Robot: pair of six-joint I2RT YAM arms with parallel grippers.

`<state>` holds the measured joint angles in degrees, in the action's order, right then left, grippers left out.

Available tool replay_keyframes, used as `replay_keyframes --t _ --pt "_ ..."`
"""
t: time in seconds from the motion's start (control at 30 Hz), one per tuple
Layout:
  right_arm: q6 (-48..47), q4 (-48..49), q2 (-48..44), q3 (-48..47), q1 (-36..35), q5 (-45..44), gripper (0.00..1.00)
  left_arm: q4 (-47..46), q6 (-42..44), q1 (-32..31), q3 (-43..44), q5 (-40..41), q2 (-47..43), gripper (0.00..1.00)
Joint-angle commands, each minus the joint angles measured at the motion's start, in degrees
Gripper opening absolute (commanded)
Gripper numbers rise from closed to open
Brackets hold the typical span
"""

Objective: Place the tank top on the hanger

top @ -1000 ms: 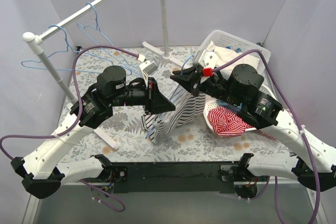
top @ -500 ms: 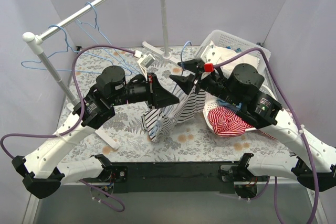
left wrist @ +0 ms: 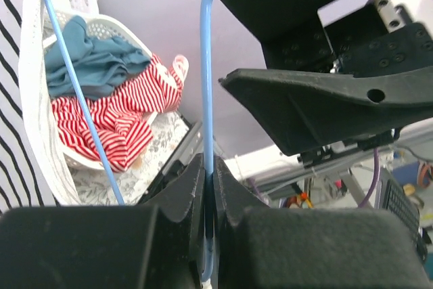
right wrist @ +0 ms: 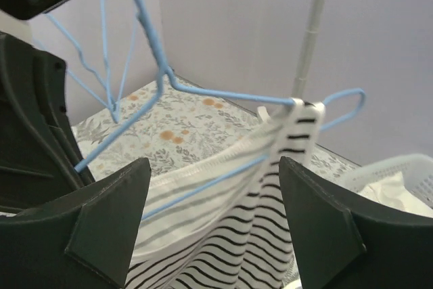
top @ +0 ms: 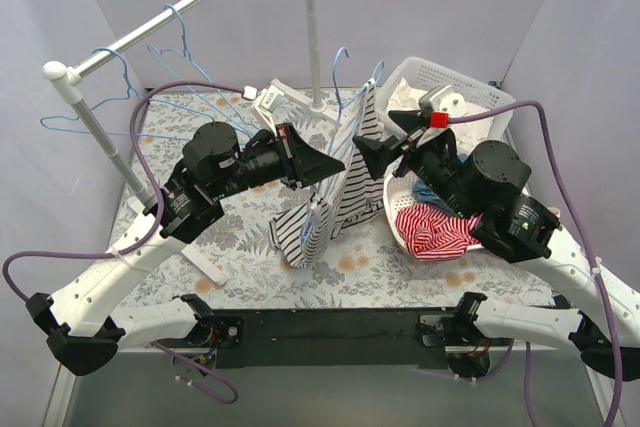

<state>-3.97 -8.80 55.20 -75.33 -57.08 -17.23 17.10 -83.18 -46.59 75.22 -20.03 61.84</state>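
The tank top (top: 340,192), white with thin black stripes, hangs from the light-blue hanger (top: 345,97) above the middle of the table. My left gripper (top: 312,163) is shut on the hanger's wire, which runs up between its pads (left wrist: 208,167). In the right wrist view one strap of the tank top (right wrist: 298,109) lies over the hanger's arm (right wrist: 223,96), and the body of the top droops below. My right gripper (top: 386,139) stands open just right of the cloth, its fingers (right wrist: 108,221) wide apart with nothing gripped between them.
A white basket (top: 455,79) at the right holds a red-and-white striped garment (top: 432,231) and a teal cloth (left wrist: 101,62). A clothes rail (top: 170,15) with spare blue hangers (top: 130,82) crosses the back left. Its upright pole (top: 312,27) stands behind the top.
My right gripper has opened, let go of the tank top and drawn back to the right. My left gripper has lifted the hanger up and back, with the top now hanging from it.
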Motion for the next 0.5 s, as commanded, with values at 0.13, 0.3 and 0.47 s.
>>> replay_keyframes --t 0.13,0.3,0.47 --pt "8.9 2.8 -5.2 5.1 0.0 -19.2 0.84 -4.6 -3.5 0.0 6.2 11.1 0.4 0.0" --pt "13.4 2.8 -6.8 9.2 0.0 -22.5 0.82 -4.4 -3.5 0.0 11.8 17.4 4.1 0.0" --pt "17.0 2.6 -7.4 14.5 0.0 -20.8 0.81 -4.4 -4.0 0.0 17.1 27.3 7.8 0.0"
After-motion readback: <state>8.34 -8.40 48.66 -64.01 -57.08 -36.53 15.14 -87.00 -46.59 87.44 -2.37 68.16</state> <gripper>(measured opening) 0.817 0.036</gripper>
